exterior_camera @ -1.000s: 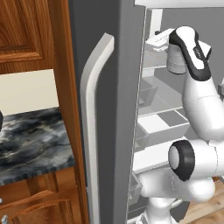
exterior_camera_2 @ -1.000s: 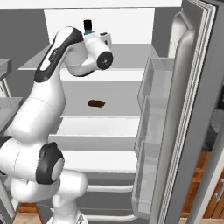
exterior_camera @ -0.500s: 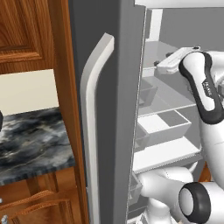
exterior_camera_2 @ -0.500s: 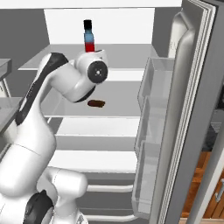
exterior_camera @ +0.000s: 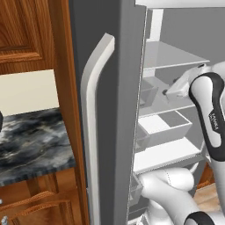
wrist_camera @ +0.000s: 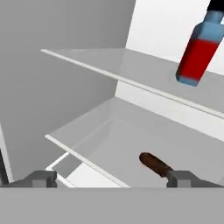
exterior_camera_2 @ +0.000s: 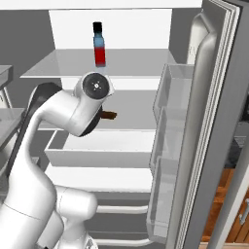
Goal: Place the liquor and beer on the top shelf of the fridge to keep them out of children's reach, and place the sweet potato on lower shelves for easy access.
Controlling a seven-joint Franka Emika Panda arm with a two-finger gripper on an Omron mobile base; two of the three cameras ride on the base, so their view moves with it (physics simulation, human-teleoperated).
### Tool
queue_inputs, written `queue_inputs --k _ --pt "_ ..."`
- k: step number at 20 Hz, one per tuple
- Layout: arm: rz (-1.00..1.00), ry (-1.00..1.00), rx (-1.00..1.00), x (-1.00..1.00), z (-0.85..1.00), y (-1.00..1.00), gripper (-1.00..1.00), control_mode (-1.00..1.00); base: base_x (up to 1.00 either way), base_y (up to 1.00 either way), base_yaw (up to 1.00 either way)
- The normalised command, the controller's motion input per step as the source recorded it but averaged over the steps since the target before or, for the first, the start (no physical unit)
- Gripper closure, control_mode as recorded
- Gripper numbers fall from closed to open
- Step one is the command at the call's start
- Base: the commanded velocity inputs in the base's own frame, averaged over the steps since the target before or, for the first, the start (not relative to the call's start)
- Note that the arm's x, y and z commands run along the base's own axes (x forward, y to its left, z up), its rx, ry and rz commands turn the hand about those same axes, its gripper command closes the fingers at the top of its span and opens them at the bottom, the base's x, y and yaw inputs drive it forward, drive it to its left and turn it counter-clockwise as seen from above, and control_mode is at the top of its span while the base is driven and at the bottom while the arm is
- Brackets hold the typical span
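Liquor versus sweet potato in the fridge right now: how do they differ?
The liquor stands upright on the top shelf; the sweet potato lies flat one shelf lower. The liquor is red and blue with a black cap; the sweet potato is plain reddish-brown and smaller. Both are free of the gripper.

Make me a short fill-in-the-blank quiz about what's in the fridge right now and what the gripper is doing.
1. The liquor stands on the ____ shelf of the fridge.
2. The sweet potato lies on the shelf ____ the liquor's.
3. The gripper is open and holds ____.
4. The fridge door stands ____.

Missing words: top; below; nothing; open
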Motion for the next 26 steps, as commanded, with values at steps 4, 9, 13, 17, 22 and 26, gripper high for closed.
queue_inputs --k 4,9,13,17,22,26 --pt "0.12 0.25 -0.22 -0.33 -0.84 0.00 -1.00 -1.00 0.00 0.00 0.00" --pt "0.11 0.24 -0.22 -0.26 -0.72 0.01 -1.00 -1.00 0.00 0.00 0.00" --pt "0.10 0.11 -0.22 -0.16 -0.56 0.04 -1.00 -1.00 0.00 0.00 0.00" --pt "0.13 0.00 -0.15 -0.34 -0.47 0.00 -1.00 -1.00 0.00 0.00 0.00" --pt "0.13 -0.03 -0.12 -0.36 -0.31 0.00 -1.00 -1.00 0.00 0.00 0.00" --pt "0.16 -0.04 -0.10 -0.16 -0.17 0.00 -1.00 -1.00 0.00 0.00 0.00"
